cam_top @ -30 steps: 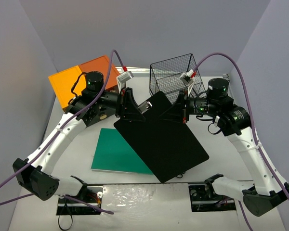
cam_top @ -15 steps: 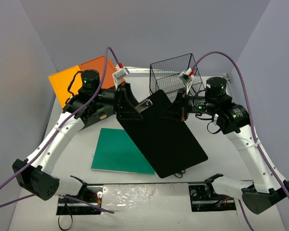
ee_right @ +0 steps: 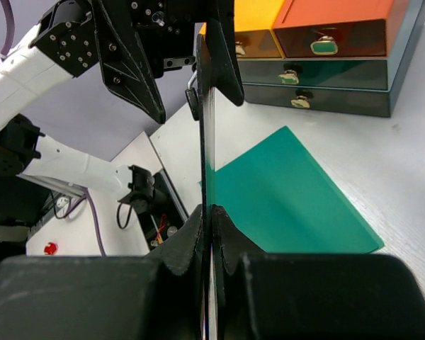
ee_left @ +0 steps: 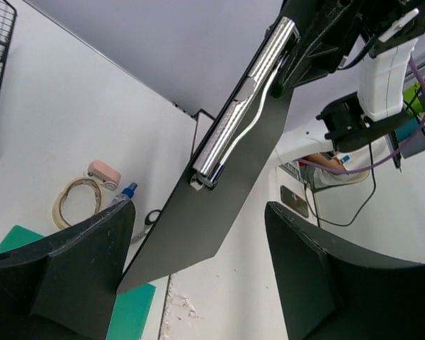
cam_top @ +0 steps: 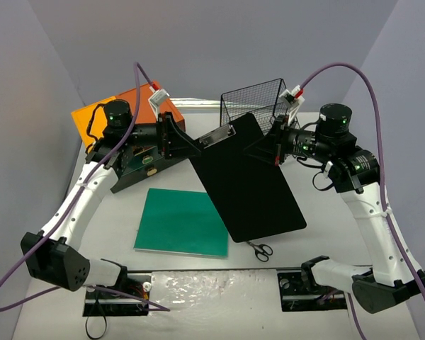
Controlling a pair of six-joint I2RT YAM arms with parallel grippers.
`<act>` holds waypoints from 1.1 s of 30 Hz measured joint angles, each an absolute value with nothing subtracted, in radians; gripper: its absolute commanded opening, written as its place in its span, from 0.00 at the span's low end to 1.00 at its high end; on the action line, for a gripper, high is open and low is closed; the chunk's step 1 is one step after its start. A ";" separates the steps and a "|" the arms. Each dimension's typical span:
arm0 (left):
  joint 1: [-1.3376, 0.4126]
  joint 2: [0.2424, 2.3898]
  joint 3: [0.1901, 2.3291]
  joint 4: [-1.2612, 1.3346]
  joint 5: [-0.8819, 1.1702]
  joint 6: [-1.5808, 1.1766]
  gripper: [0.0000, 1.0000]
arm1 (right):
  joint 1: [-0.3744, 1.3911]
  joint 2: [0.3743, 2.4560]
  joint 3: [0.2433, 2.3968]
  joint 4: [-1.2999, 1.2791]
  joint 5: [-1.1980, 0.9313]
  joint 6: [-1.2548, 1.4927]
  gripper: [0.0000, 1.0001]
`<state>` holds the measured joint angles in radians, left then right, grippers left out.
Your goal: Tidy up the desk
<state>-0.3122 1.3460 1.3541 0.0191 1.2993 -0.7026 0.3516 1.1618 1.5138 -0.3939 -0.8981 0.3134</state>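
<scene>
Your right gripper (ee_right: pixel 211 234) is pressed together on the edge of the black clipboard (cam_top: pixel 248 180). In its wrist view the board runs edge-on straight up the middle of the frame, out of the closed fingers. Seen from above, the clipboard hangs tilted across the centre of the picture, with its metal clip (ee_left: pixel 244 106) at the upper end and its lower corner down toward the bottom centre. Your left gripper (cam_top: pixel 191 142) sits just left of the clip end with its fingers (ee_left: pixel 57 269) spread wide. In its wrist view they frame the lower left and lower right corners, the clipboard passes between them, and they grip nothing. Whether the board's lower corner brushes the left-hand finger you cannot tell. The desk (cam_top: pixel 319 241) fills the floor of the overhead frame, pale and flat beneath both arms. On it lie a green board (cam_top: pixel 180 223) at lower left of centre and a pair of scissors (cam_top: pixel 258 248) just below the clipboard's lower corner. The dark drawer unit (cam_top: pixel 143 164) with its orange top stands at the upper left, and a wire basket (cam_top: pixel 258 99) stands at the upper centre behind the clipboard. In the left wrist view a roll of tape (ee_left: pixel 71 202) lies on the desk at middle left.
</scene>
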 measured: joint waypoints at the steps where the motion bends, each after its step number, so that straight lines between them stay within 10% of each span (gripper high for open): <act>1: -0.306 1.350 1.349 0.058 1.298 -0.727 0.70 | 0.348 1.163 1.519 -0.394 -0.895 0.313 0.00; 20: -0.290 1.601 1.258 1.102 1.287 -1.555 0.58 | 0.299 1.183 1.577 -0.406 -0.879 0.314 0.00; 33: -0.286 1.629 1.259 1.246 1.287 -1.803 0.52 | 0.260 1.184 1.585 -0.410 -0.866 0.316 0.00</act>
